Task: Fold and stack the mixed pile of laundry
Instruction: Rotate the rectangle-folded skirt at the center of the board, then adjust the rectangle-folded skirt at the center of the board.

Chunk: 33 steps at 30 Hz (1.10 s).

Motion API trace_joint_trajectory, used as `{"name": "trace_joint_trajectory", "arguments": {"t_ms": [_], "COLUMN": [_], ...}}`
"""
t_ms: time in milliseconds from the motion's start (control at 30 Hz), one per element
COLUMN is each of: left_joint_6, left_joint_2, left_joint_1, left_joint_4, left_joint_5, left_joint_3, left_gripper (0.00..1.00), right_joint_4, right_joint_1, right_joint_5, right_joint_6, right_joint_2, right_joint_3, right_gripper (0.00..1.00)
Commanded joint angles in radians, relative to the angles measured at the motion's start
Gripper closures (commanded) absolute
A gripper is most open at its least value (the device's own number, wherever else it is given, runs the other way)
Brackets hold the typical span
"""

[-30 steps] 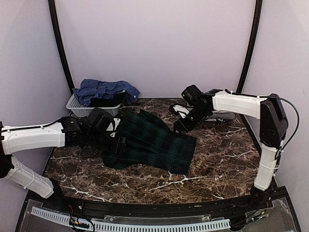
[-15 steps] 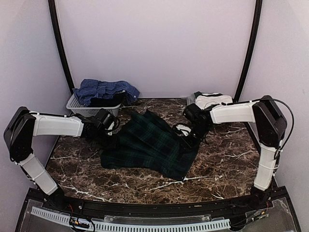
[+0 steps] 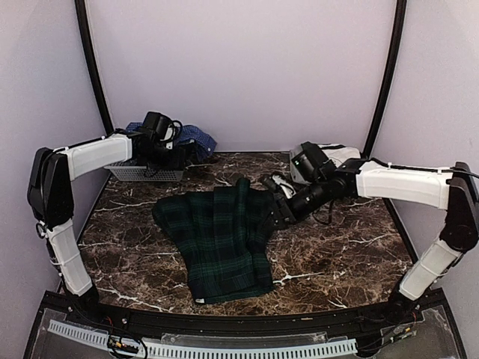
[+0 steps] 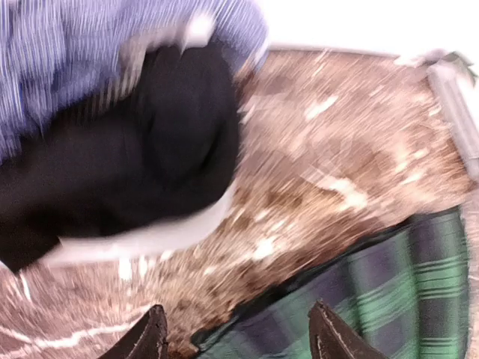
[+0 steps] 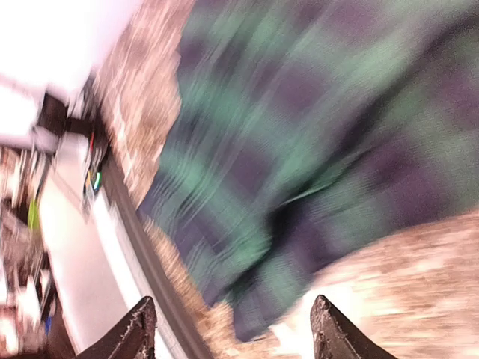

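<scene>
Tartan shirt (image 3: 224, 239) now spread flat, released; left end effector (image 4: 238, 321), gone to the basket (image 3: 127, 173) behind it, and right end effector (image 5: 233, 314) both gape empty.

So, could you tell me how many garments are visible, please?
4: tartan shirt spread mid-table; blue checked shirt and black garment at the far-left basket; white tee at the far right. More may be hidden in the basket.

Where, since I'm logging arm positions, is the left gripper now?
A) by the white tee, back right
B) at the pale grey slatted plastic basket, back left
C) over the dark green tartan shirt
B: the top view shows the left gripper at the pale grey slatted plastic basket holding the blue checked shirt, away from the dark green tartan shirt.
</scene>
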<state>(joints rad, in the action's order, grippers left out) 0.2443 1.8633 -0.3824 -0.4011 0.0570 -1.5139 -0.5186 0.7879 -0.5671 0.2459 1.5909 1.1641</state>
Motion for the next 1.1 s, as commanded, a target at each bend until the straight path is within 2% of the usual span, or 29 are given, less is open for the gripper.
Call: {"name": "trace_joint_trajectory", "arguments": {"t_ms": [0, 100, 267, 367, 467, 600, 833, 933, 1067], "left_joint_6": [-0.082, -0.034, 0.173, 0.287, 0.341, 0.389, 0.497, 0.506, 0.499], "left_joint_2": [-0.124, -0.173, -0.177, -0.136, -0.047, 0.022, 0.087, 0.097, 0.134], "left_joint_1": [-0.110, -0.246, -0.391, -0.467, -0.520, -0.567, -0.591, -0.593, -0.593], "left_joint_4": [-0.084, -0.055, 0.041, 0.077, 0.003, -0.032, -0.108, -0.086, -0.101], "left_joint_5": [-0.053, -0.092, -0.103, -0.072, -0.004, 0.019, 0.099, 0.103, 0.104], "left_joint_3": [-0.006, 0.069, 0.132, 0.131, 0.077, 0.035, 0.015, 0.031, 0.003], "left_gripper": [0.37, 0.37, 0.39, 0.39, 0.40, 0.38, 0.36, 0.40, 0.54], "right_joint_4": [0.082, 0.147, 0.245, 0.286, 0.304, 0.382, 0.484, 0.514, 0.562], "right_joint_1": [-0.135, -0.157, -0.159, -0.159, -0.159, -0.159, -0.145, -0.134, -0.130], "right_joint_5": [0.021, -0.007, -0.038, -0.019, 0.016, -0.003, -0.056, -0.073, -0.078], "right_joint_6": [0.028, 0.070, 0.178, 0.232, 0.275, 0.330, 0.393, 0.411, 0.429], "right_joint_2": [0.006, 0.065, 0.159, 0.199, 0.181, 0.151, 0.220, 0.250, 0.299], "right_joint_3": [-0.030, -0.006, 0.020, -0.010, -0.069, -0.158, -0.195, -0.192, -0.197], "right_gripper": [0.36, 0.41, 0.53, 0.52, 0.45, 0.38, 0.38, 0.41, 0.43]}}
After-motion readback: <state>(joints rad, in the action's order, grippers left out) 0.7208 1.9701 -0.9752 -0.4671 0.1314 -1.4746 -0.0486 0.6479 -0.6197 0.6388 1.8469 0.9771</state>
